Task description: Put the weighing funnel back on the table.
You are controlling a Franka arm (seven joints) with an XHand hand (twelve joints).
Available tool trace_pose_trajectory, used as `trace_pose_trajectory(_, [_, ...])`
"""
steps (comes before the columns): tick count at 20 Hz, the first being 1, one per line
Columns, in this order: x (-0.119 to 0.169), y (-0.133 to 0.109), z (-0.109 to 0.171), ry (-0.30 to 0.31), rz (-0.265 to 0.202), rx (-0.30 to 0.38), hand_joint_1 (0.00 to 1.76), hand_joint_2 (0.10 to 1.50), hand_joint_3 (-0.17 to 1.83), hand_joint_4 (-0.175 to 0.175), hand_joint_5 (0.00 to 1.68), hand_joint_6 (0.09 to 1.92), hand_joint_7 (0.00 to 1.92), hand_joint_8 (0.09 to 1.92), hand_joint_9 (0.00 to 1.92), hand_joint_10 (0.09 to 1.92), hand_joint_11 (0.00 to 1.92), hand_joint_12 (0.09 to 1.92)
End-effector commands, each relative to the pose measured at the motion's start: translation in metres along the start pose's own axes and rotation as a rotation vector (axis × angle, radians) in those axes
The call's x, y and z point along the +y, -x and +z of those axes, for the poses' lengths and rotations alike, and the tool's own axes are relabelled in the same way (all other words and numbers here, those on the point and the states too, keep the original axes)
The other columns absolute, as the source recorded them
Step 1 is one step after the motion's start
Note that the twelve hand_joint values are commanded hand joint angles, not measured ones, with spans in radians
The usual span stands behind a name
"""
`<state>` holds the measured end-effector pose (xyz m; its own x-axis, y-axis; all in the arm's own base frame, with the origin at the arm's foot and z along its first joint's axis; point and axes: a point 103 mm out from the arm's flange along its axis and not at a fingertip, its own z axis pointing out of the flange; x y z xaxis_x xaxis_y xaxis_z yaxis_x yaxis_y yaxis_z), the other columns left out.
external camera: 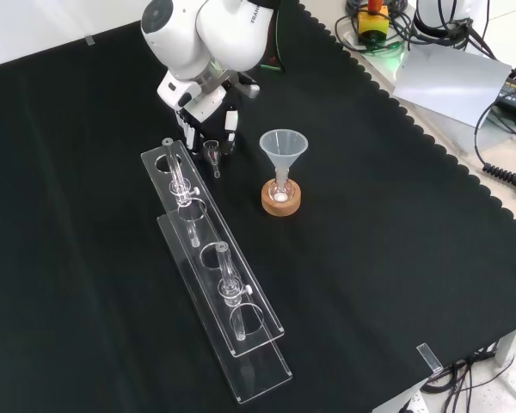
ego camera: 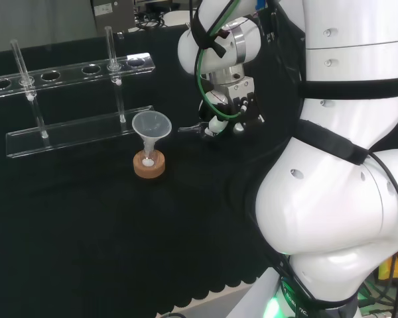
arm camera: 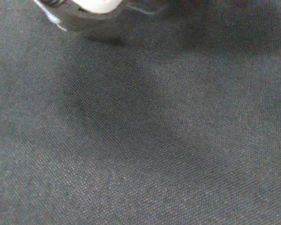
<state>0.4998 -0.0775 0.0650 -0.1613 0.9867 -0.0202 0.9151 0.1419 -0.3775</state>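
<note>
A: Where is the hand [external camera: 199, 96] seen, and is anything held by it?

B: In the front view it is seen at the upper left of the frame, low over the black cloth [external camera: 387, 258]. In the head view it is found just right of centre, in the upper half. Whether anything is gripped by it cannot be told.

A: And the weighing funnel?

B: The weighing funnel [external camera: 211, 152] is made out in the front view as a small clear piece directly under the hand, left of centre in the upper part of the frame. Its stem is pointed toward the lower edge. Whether it is rested on the cloth or carried just above it cannot be settled. In the wrist view a blurred clear edge is seen beside the white of the hand at the upper left, with bare cloth close beneath.

A: How much of the task is judged done?

B: The piece is judged to be at the table or very nearly so. What is left, it seems, is for it to be let go, and for the hand to be drawn clear without the piece being dragged along.

A: What is stood around it?

B: The funnel [external camera: 283, 144] is stood mouth up on a cork ring [external camera: 281, 201], just right of the weighing funnel and apart from it. A clear test-tube rack [external camera: 205, 231] with two tubes is laid from beside the hand toward the lower centre.
</note>
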Motion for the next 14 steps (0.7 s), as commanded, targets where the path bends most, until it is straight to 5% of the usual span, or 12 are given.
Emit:
trace_pose_trajectory(1, [-0.0020, 0.0025, -0.0008, -0.014, -0.001, 0.016, 1.01, 1.10, 0.00, 0.092, 0.88, 0.98, 0.90, 0.58, 1.38, 0.09, 1.09, 0.85])
trace_pose_trajectory(3, [-0.0027, 0.0030, -0.0011, -0.025, -0.002, 0.009, 0.98, 1.08, -0.03, 0.015, 0.76, 0.85, 0.79, 0.63, 1.33, 0.09, 1.03, 0.90])
trace_pose_trajectory(5, [-0.0029, 0.0034, -0.0012, -0.038, -0.001, 0.002, 0.96, 1.07, -0.04, -0.013, 0.69, 0.79, 0.73, 0.64, 1.29, 0.09, 0.99, 0.92])
trace_pose_trajectory(14, [-0.0057, 0.0039, -0.0013, -0.081, 0.000, -0.010, 0.90, 1.09, -0.17, -0.049, 0.41, 0.51, 0.49, 0.67, 1.08, 0.09, 0.71, 1.11])
